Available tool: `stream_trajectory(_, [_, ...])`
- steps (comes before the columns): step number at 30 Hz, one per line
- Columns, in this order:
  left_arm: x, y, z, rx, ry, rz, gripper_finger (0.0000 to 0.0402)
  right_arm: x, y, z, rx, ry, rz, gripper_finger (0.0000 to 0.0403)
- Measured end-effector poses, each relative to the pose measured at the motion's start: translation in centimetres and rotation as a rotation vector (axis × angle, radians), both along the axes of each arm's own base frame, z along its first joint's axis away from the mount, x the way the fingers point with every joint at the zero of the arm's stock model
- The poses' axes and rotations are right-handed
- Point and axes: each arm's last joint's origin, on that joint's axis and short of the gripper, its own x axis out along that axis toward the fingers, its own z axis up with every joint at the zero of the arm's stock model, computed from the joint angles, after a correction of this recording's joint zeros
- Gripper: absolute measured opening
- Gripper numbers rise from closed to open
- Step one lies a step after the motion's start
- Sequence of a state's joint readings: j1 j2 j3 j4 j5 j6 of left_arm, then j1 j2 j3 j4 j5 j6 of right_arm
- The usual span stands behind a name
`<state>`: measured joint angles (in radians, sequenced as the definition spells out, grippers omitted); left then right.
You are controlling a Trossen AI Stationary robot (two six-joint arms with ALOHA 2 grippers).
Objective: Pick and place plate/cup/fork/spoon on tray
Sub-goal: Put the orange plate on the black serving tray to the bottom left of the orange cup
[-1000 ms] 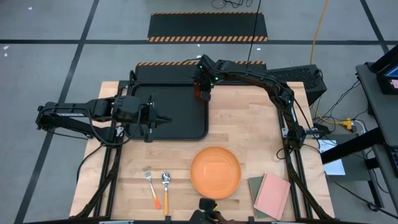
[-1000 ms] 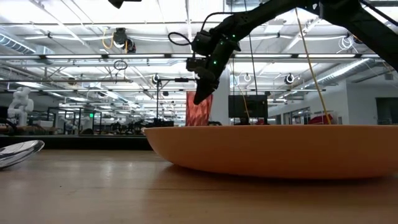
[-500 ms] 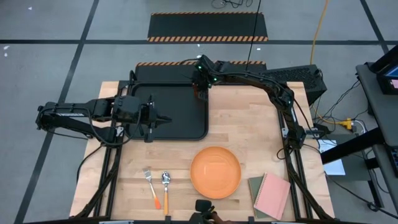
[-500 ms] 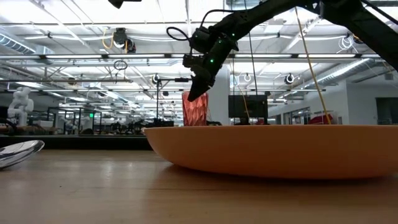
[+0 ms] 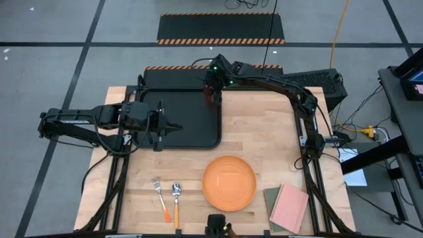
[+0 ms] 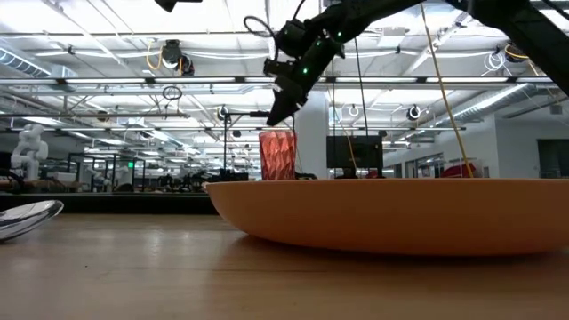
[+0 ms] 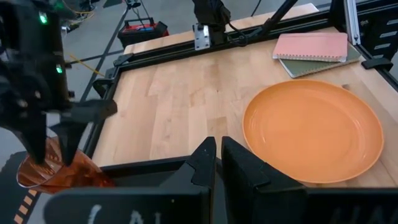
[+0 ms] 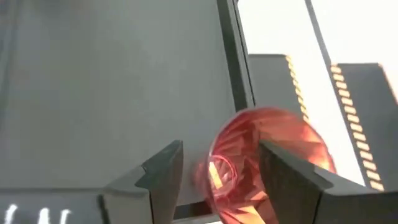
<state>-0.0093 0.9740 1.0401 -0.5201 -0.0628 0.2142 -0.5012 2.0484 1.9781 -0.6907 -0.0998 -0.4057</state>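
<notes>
The orange-red cup stands upright on its base in the far right corner of the black tray; it also shows in the high view and the left wrist view. My right gripper is open just above the cup's rim, with its fingers on either side and touching nothing. My left gripper is shut and empty over the tray's middle. The orange plate, the fork and the spoon lie on the wood near the front edge.
A pink notebook on a green one lies at the front right corner. A black mat with orange stripes lies on the floor beyond the table. Bare wood lies right of the tray and between the tray and the plate.
My right gripper has risen from beside the cup to just above its rim, drifting a little toward the far edge. The cup stays upright on the tray.
</notes>
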Motion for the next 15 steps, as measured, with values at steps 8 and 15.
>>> stream_trajectory(8, [0.1,-0.2,0.2,0.024,-0.022,-0.02,0.0031,-1.7,4.7,6.1,-0.076,-0.088,0.015,0.0203])
stream_trajectory(15, [0.6,-1.3,0.4,0.066,-0.056,-0.094,0.0031,-4.2,11.4,9.4,-0.034,-0.063,0.016,0.0203])
